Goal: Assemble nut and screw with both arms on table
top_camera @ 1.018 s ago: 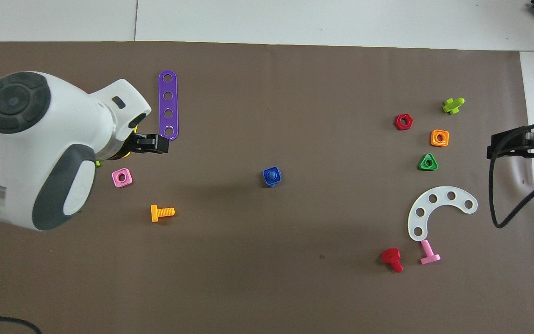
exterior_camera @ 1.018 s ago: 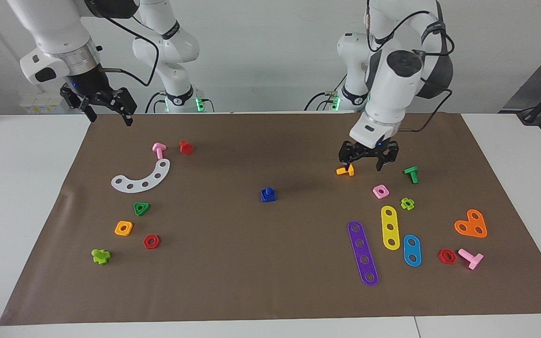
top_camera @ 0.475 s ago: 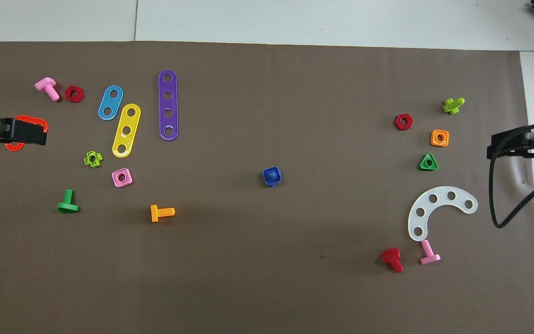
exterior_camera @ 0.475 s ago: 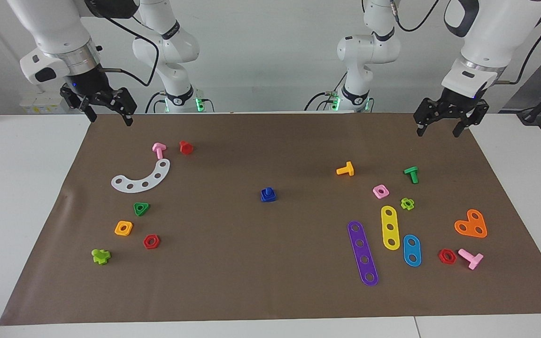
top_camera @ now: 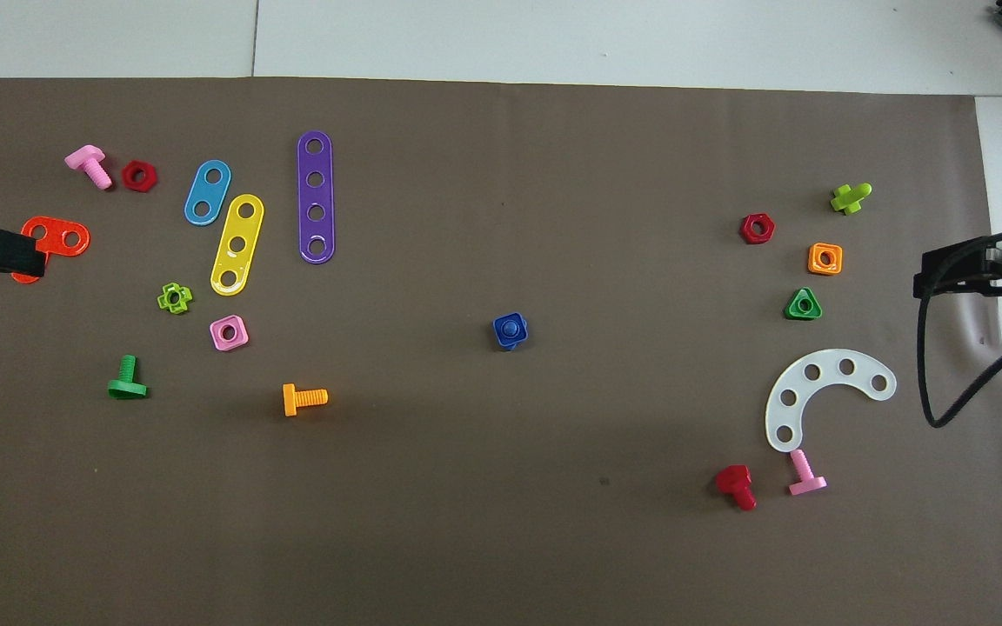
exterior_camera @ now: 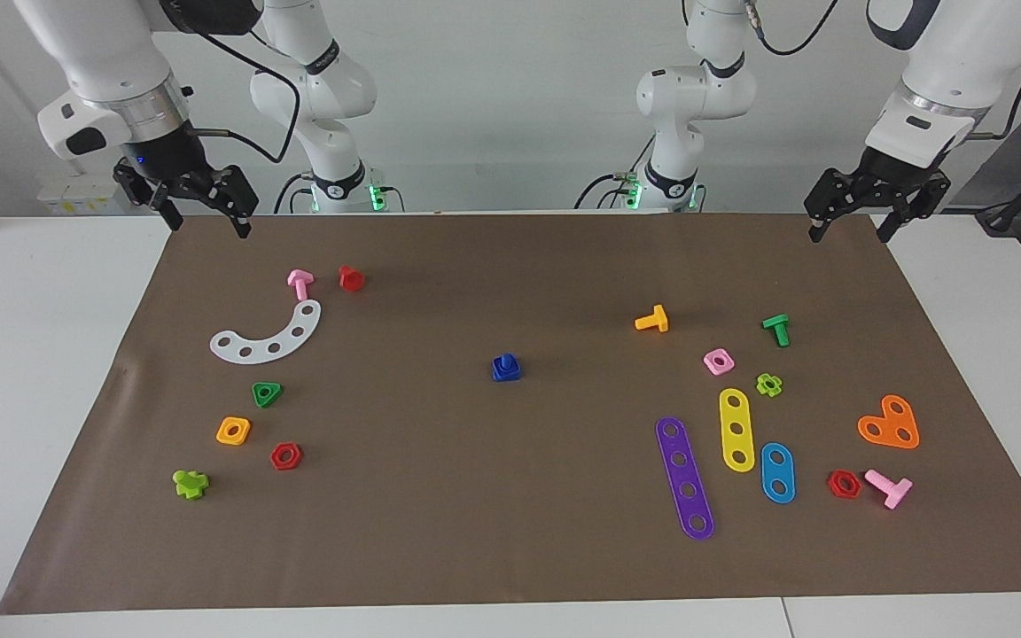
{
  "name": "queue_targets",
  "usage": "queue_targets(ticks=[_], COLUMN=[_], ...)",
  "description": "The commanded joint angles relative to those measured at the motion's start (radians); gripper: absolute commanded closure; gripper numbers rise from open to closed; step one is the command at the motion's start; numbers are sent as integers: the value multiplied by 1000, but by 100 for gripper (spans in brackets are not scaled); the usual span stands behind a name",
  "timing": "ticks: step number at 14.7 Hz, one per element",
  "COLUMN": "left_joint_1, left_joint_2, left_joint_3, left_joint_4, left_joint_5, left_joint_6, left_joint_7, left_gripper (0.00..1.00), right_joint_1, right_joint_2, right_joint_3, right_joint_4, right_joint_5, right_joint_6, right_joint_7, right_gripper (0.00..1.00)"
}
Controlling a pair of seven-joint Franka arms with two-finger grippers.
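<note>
Nut (exterior_camera: 506, 371) and screw (exterior_camera: 504, 361) sat joined at mid-worktop (exterior_camera: 50, 372), shaft poking up through the nut, well apart from both end effectors and roughly between them. Left end effector (exterior_camera: 853, 229) hung by the middle of the mat's edge at its own end, fingers spread wide, holding nothing. Right end effector (exterior_camera: 206, 222) hung by the middle of the opposite edge, likewise wide open and empty. Judgement: assembly looks done. The blue pair is small, light, rigid plastic, probably slick; if lifted, best pinched across the nut's flat sides, since the short shaft gives little purchase
</note>
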Motion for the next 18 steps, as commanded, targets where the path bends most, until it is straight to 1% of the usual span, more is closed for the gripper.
queue_targets(ticks=[1, 4, 10, 18], left_joint_1=[13, 13, 15, 15], left_joint_2=[-3, -27, -52, -52], left_joint_3=[-11, -13, -13, -11], left_joint_4=[16, -30, -79, -81], left_joint_5=[-10, -10, -11, -16], left_joint_6=[-53, -56, -50, -41], left_joint_7=[20, 24, 64, 64], left_gripper=[0, 0, 0, 0], right_joint_1=[-6, -6, -6, -6], right_joint_2=[-14, -14, -14, -14], right_joint_3=[4, 4, 4, 4], right_joint_4=[-9, -9, -9, -9], right_joint_5=[7, 7, 7, 7], right_joint_6=[-10, -10, -10, -10], right_joint_7=[-26, -26, -26, -26], right_gripper=[0, 0, 0, 0])
